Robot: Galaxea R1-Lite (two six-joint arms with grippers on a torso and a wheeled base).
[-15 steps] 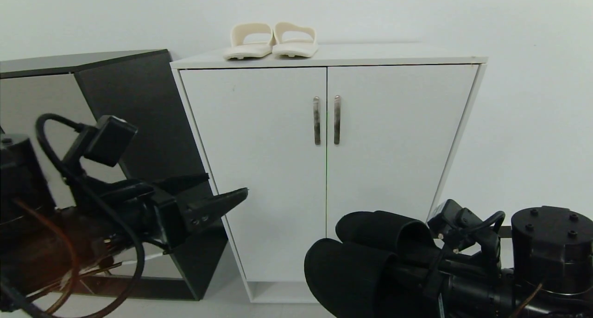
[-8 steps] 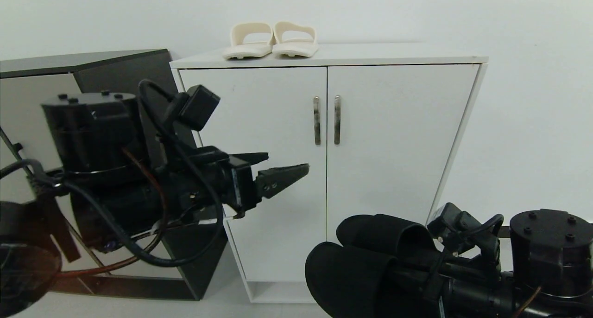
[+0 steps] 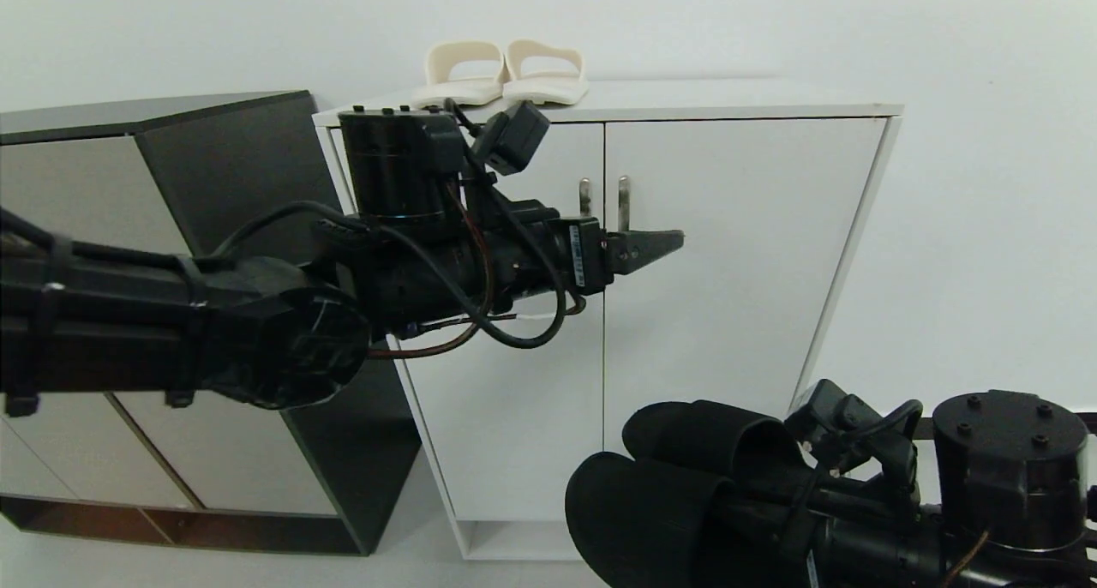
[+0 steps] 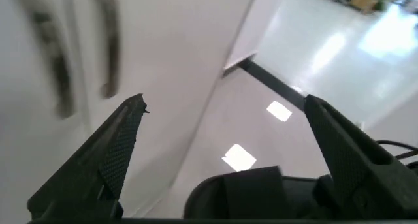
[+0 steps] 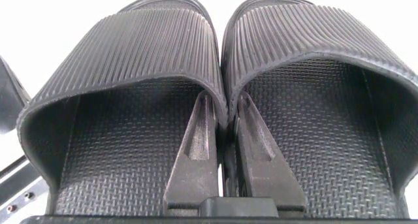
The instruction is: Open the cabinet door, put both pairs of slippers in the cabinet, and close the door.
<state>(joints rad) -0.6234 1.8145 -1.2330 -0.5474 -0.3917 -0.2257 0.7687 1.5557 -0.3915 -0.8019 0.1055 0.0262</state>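
**Left gripper at the handles, black pair held ready**

Head view: the left gripper (image 3: 658, 247) hangs just before the handles (image 3: 623, 201) of the shut cabinet (image 3: 737, 331), probably to pull a door. Its body hides their lower halves. Cream slippers (image 3: 501, 74) sit above it, and black slippers (image 3: 686, 477) well below.

Left wrist view: fingers (image 4: 121, 152) spread wide, handles blurred beyond.

Right wrist view: the right gripper (image 5: 225, 152) pinches the black pair's touching straps together.

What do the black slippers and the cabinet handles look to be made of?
The black slippers look like moulded rubber or foam, matte: ribbed straps, diamond-textured footbeds. The cabinet handles seem brushed metal, given their dull grey sheen.
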